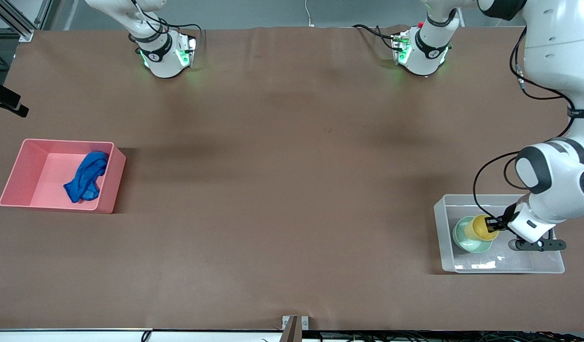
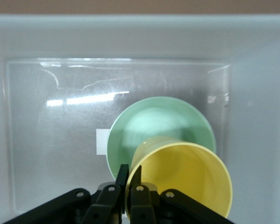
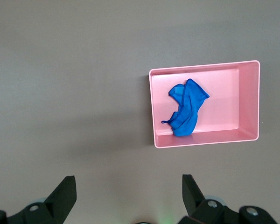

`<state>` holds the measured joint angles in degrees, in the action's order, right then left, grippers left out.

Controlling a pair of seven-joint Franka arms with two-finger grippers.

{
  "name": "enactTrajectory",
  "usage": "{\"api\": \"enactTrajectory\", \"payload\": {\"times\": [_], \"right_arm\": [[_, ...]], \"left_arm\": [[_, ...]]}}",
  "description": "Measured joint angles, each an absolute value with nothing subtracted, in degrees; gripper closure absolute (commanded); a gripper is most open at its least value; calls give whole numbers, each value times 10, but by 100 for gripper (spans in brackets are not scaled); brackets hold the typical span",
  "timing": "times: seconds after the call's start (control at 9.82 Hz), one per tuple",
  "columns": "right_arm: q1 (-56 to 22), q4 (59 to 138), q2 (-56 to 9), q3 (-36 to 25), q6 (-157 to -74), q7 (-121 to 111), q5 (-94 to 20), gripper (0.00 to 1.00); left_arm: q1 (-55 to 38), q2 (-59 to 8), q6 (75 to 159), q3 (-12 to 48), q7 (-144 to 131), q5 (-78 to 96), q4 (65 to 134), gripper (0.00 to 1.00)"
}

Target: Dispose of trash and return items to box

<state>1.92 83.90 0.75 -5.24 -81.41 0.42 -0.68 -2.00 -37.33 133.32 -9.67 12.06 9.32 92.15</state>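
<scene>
The clear box [image 1: 445, 259] stands at the left arm's end of the table, near the front camera. The mint-green bowl [image 1: 464, 240] sits on its bottom beside a white sticker [image 2: 102, 141]. The yellow cup [image 1: 481, 229] is tilted in the bowl. My left gripper [image 1: 495, 223] is inside the box, shut on the cup's rim, one finger inside and one outside [image 2: 129, 170]. The blue cloth [image 1: 86, 176] lies in the pink bin [image 1: 21, 166] at the right arm's end. My right gripper [image 3: 129, 186] is open and empty, high over the table, and just poking into the front view.
The brown table [image 1: 292, 190] stretches between the two bins. A black finger of my right gripper juts in at the right arm's end, farther from the front camera than the pink bin. The left arm's cable [image 1: 482, 185] hangs over the clear box.
</scene>
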Motion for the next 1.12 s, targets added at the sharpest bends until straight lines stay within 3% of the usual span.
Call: {"api": "enactTrajectory", "payload": {"times": [0.1,0.2,0.51,0.71,1.12], "right_arm": [[19,839,7,-52,-814,4,-7,0],[19,841,7,-52,-817,4,-7,0],[19,849,6,-53,-827,-7,-7,0],[19,849,6,-53,-827,-9,-6,0],[20,849,6,-53,-827,-12,-6,0]], "left_arm": [[-20,-380,1340,-97,121,93,921,20],[-20,-381,1344,-97,121,93,919,0],[-25,-350,1347,-96,121,93,899,0],[-36,-276,1327,-88,121,93,906,0],[-45,-82,1103,-11,1,9,932,0]]}}
